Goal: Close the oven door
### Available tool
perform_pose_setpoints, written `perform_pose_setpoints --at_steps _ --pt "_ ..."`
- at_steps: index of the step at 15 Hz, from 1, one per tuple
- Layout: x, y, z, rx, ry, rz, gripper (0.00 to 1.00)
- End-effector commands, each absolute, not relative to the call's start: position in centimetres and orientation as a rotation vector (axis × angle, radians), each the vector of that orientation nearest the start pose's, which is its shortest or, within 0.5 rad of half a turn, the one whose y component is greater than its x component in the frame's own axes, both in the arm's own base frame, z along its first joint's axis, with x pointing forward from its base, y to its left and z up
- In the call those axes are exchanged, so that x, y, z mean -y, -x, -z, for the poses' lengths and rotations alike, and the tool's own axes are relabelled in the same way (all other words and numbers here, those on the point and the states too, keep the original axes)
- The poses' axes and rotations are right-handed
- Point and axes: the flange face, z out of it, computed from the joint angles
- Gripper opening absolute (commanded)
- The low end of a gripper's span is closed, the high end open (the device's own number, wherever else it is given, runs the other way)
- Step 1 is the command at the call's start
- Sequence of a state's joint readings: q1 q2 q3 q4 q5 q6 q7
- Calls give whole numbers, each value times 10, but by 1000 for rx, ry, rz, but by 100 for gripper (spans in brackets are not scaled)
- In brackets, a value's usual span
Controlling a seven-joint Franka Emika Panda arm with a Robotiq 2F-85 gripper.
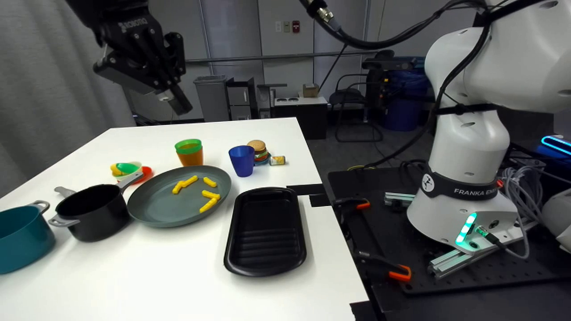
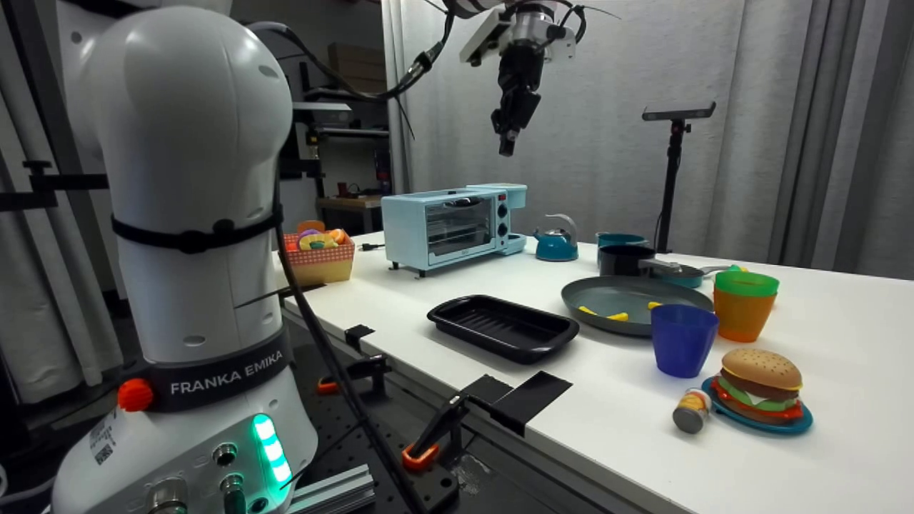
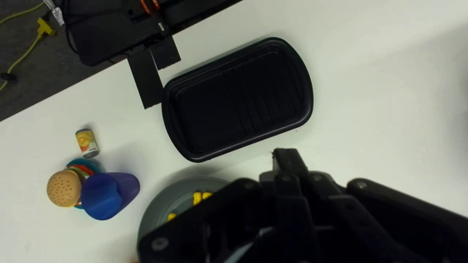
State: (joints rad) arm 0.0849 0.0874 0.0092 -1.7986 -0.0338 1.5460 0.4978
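A light blue toaster oven (image 2: 405,232) stands at the far end of the table in an exterior view. Its glass oven door (image 2: 460,228) stands upright against the oven front and looks closed. A dark handle (image 2: 464,203) runs along the door's top. The oven is out of view in the wrist view. My gripper (image 1: 179,104) is high above the table, well apart from the oven, and also shows in an exterior view (image 2: 507,146). In the wrist view, its fingertips (image 3: 290,160) are together with nothing visible between them.
A black tray (image 3: 237,98) lies near the table edge. A grey pan (image 1: 156,200), black pot (image 1: 96,214), teal pot (image 1: 22,238), blue cup (image 2: 683,339), orange cup (image 2: 744,310) and toy burger (image 2: 760,385) stand around. A kettle (image 2: 555,246) and fruit basket (image 2: 321,264) flank the oven.
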Motion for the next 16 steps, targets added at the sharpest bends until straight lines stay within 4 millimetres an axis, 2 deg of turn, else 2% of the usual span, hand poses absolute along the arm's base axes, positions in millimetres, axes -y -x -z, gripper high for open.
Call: perform_pose_setpoints --at_steps 1,8,9,10,13,16 --pt "-29 -521 -484 -680 3155 -582 0" --pt "-21 -485 -510 -742 3111 -698 0" --pt "-21 -482 -512 -738 3106 -708 26" --pt "-24 -497 -504 -714 3138 -679 2" --pt "-23 -492 -508 -715 3136 -679 24" --pt "-23 -491 -507 -716 3135 -682 26"
